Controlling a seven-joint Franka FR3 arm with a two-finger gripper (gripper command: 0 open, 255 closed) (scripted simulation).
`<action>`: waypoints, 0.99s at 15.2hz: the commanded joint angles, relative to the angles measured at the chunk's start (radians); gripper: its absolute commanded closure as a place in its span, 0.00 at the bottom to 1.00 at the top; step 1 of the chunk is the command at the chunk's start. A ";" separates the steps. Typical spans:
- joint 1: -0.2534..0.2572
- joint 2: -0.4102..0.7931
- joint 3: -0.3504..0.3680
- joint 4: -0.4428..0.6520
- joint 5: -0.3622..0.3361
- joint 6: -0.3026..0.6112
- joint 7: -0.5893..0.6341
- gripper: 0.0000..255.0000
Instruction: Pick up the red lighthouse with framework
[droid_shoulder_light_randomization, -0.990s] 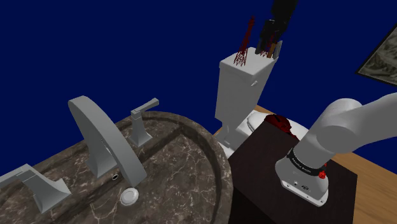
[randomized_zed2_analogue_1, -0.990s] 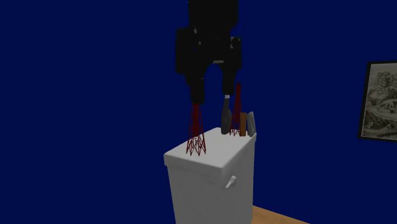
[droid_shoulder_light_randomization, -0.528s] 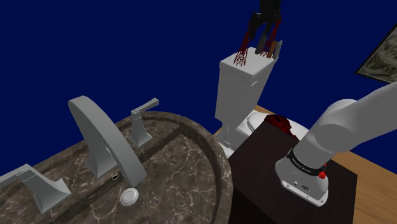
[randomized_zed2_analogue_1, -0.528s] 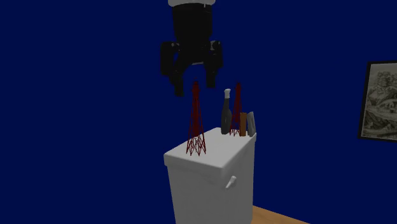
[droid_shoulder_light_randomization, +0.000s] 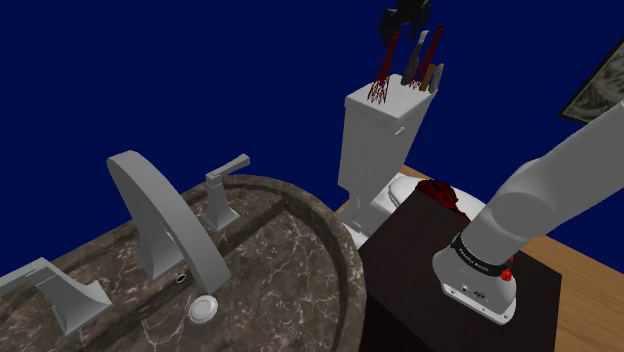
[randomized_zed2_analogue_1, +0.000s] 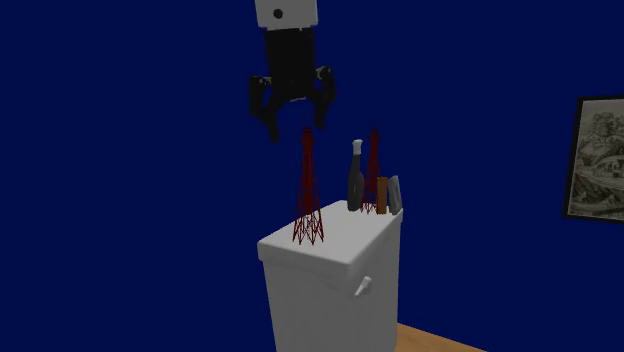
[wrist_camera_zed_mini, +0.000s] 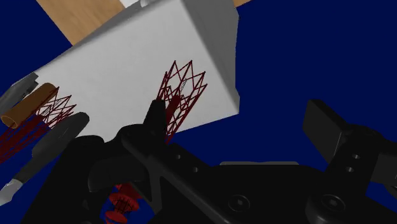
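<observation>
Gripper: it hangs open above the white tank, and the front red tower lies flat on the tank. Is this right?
Not quite. In the second exterior view the front red tower stands upright on the tank, not flat. The gripper does hang open above the tank.

Beside the smooth white toilet tank (droid_shoulder_light_randomization: 376, 145), the sink basin (droid_shoulder_light_randomization: 280, 270) is dark veined marble (faintly glossy), its faucet (droid_shoulder_light_randomization: 160, 228) matt grey.
</observation>
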 joint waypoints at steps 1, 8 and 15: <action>-0.013 0.058 -0.007 0.063 -0.018 0.015 0.028 0.00; -0.057 0.259 -0.045 0.324 -0.062 0.025 0.098 0.00; -0.097 0.440 -0.087 0.583 -0.076 0.008 0.140 0.00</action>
